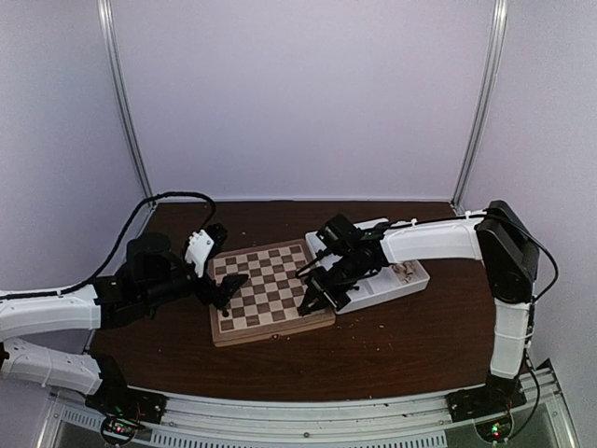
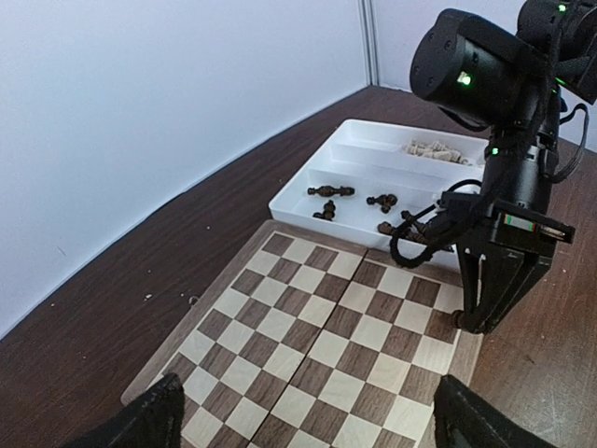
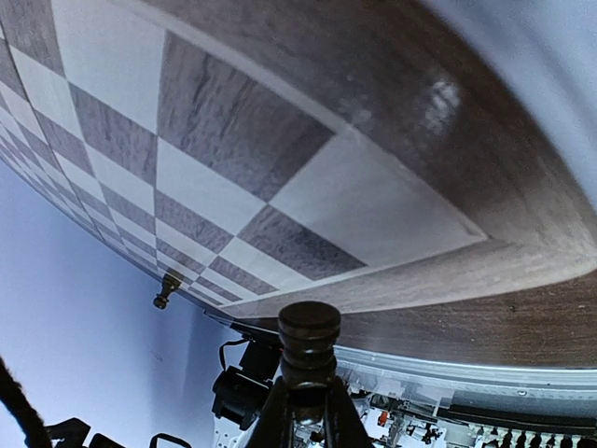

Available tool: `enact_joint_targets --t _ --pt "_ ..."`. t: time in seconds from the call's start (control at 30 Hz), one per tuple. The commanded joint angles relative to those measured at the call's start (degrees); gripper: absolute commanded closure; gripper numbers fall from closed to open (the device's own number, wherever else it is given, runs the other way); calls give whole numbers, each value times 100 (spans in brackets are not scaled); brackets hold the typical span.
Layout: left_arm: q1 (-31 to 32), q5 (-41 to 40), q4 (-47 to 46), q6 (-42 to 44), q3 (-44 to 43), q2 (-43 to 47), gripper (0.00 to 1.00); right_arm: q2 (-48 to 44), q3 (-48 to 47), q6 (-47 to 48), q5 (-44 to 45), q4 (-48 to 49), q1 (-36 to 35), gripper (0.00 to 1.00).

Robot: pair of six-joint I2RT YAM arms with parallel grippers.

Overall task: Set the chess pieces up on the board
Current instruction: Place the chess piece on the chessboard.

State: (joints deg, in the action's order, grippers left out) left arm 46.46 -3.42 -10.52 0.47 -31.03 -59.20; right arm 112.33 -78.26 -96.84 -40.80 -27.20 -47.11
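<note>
The dark counter [image 1: 392, 359] is carrying the board [image 1: 270, 280], which is lying in the middle. A white tray [image 1: 417, 276] is sitting just beside the board's right edge. The left claw [image 2: 308, 425] is hovering over the left side of the board with its fingers spread wide, and it is holding nothing. The right claw [image 1: 312, 301] is pointing down at the near right corner of the board. It is closed tight on one dark chess piece [image 3: 309, 338]; I cannot tell if this piece is touching the wood. More dark pieces [image 2: 331, 191] are lying in the tray compartments next to the board, and pale pieces [image 2: 434, 147] are lying farther right. One small dark piece [image 3: 168, 289] is standing upright at the left side of the board.
</note>
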Motion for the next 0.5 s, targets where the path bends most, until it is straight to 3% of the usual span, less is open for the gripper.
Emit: enact_joint_targets --t 0.0,0.47 --pt "21 147 -456 -29 138 90 7 220 -380 -79 -354 -308 35 98" --pt "21 291 -534 -125 97 1 6 370 -332 -245 -368 -38 185 85"
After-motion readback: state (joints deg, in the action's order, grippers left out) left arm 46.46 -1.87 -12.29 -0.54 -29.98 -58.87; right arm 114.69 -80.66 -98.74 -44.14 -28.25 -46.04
